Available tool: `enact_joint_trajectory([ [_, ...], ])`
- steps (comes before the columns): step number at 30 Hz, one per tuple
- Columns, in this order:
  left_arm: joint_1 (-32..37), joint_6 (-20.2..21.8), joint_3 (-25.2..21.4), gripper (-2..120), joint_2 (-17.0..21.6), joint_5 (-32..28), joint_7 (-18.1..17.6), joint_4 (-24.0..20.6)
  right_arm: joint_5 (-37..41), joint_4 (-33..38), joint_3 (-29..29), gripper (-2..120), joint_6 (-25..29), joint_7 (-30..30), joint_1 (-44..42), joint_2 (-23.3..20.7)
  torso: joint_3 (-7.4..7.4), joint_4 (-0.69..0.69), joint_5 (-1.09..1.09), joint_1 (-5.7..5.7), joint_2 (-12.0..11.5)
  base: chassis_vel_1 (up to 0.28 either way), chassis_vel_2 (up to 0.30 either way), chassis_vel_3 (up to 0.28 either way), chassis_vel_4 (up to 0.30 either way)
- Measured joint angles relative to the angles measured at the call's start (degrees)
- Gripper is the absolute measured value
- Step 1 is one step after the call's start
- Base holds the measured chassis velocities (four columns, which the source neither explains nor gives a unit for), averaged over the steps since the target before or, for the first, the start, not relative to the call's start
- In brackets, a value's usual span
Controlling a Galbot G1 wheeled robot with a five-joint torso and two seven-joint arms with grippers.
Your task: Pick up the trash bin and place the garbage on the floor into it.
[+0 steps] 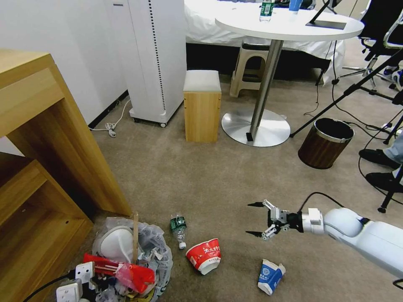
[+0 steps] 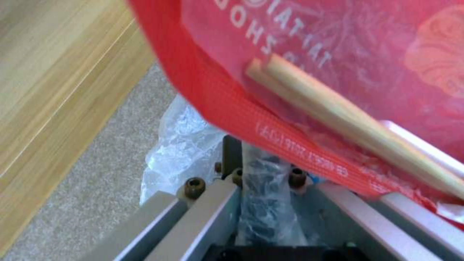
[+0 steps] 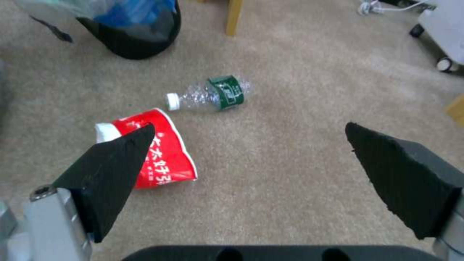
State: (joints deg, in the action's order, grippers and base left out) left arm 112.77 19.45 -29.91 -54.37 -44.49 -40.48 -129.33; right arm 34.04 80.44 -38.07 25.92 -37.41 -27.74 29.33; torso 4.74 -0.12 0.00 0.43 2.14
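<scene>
While gripping the bag-lined small black trash bin [image 1: 130, 260] near-left, left gripper [image 2: 263, 203] clenched.
Right gripper [image 1: 257, 219] spread: off to the right of crushed red-white paper bowl [image 1: 204, 255].

The room is brightly and evenly lit from above. Glare whitens the bed sheets [image 1: 201, 21] and gleams on the round metal base [image 1: 256, 128] of the table [image 1: 289, 23]. Shadows on the floor [image 1: 218, 184] are soft and short. Straight edges bow toward the borders of the head view, as on the wooden shelf [image 1: 46, 138]. In the left wrist view the red wrapper [image 2: 299, 72] is blurred by closeness. In the right wrist view the black fingertips [image 3: 116, 170] are soft-edged.
</scene>
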Motion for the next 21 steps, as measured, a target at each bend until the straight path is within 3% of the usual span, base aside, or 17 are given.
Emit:
enact_joint_trajectory([
  [5, 0.1, 0.0, -0.3, 0, -0.4, 0.1, 0.0, 0.0, -2.4, -2.9, -0.2, 100, 0.7, -0.3, 0.3, 2.5, 0.00, 0.00, -0.02, 0.00, 0.0, 0.000, 0.000, 0.000, 0.000],
  [15, 1.1, -0.3, -0.6, 0, -3.0, 3.0, 0.6, 0.5, -8.3, -14.3, 0.0, 100, 4.4, -2.7, -1.4, 13.6, 0.00, 0.01, 0.02, 0.00, 0.0, 0.000, 0.000, 0.000, 0.000],
  [21, 1.2, -0.4, -0.8, 0, -3.7, 3.6, 0.7, 0.9, -7.4, -16.3, -0.8, 100, 4.9, -2.7, -3.0, 15.6, 0.00, -0.01, 0.02, 0.00, 0.0, 0.000, 0.000, 0.000, 0.000],
])
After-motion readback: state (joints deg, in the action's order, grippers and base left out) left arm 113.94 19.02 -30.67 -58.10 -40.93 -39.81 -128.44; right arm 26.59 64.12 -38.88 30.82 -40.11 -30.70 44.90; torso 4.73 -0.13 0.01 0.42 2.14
